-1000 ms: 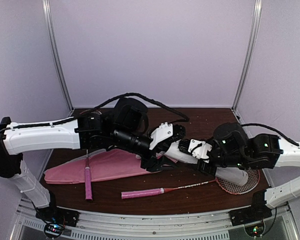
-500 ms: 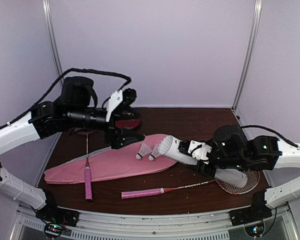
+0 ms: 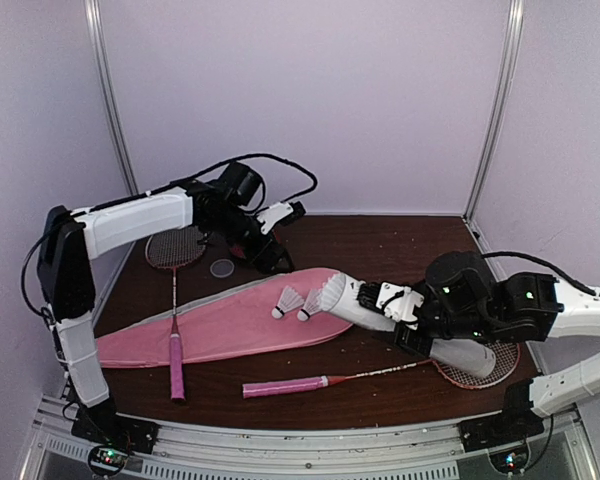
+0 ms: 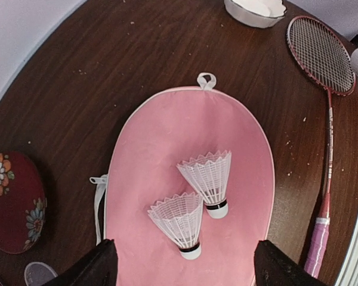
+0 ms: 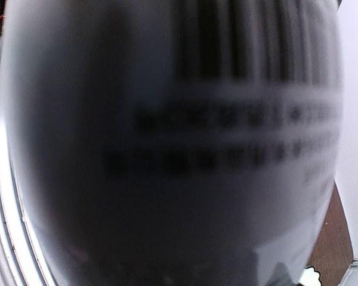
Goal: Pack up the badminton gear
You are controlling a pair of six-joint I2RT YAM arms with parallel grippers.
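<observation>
- The left claw (image 3: pixel 290 238) hangs over the counter (image 3: pixel 410 245) at about 11 o'clock. Its fingers are spread wide with nothing between them, and its wrist camera looks down at a slant on the bag.
- The right claw (image 3: pixel 398 308), at about 4 o'clock, is clamped on the long white tube (image 3: pixel 352 306). The tube lies tilted with its open mouth toward 10 o'clock. A blurred barcode on its wall fills the right wrist view.
- A scalloped white feather edge shows in the tube's mouth, just over the bag's rounded end.
- One shuttlecock (image 4: pixel 207 179) and a second shuttlecock (image 4: pixel 178 220) lie side by side on that rounded end, just at 9 o'clock of the tube's mouth.
- The pink bag (image 3: pixel 210 325) lies flat from 8 o'clock to the counter's middle, with its wide end toward the tube.
- One racket (image 3: pixel 175 248) has its head at 10 o'clock, and its pink handle crosses the bag's narrow end.
- The other racket (image 3: pixel 285 386) lies along 6 o'clock, with its head under the right arm at 4 o'clock.
- A dark red flowered dish (image 4: pixel 12 202) sits beside the bag, and a small round disc (image 3: pixel 222 268) lies near it.
</observation>
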